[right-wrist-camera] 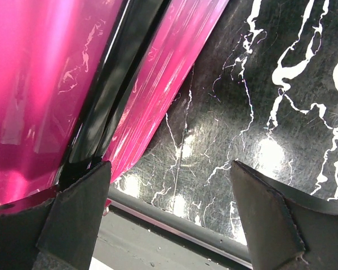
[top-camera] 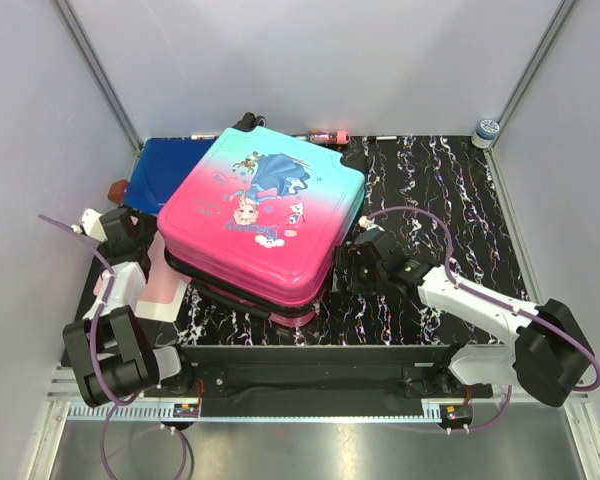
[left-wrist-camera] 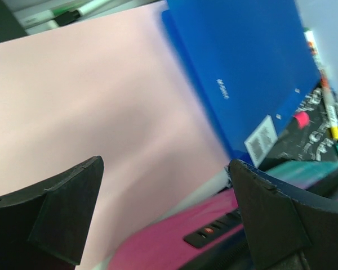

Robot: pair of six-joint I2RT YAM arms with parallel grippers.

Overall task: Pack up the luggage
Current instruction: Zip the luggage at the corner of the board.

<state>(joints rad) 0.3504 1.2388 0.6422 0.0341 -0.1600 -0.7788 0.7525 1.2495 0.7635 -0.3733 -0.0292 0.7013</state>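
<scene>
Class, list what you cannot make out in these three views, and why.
Top view: inside of the luggage, hidden by its own shell.
Top view: part of the blue folder, covered by the luggage.
Top view: small items along the back edge, too small to identify.
Left wrist view: label on the folder, too blurred to read.
Right wrist view: most of the luggage, cut off by the frame.

Likely lab: white-panelled robot enclosure [top-camera: 310, 60]
</scene>
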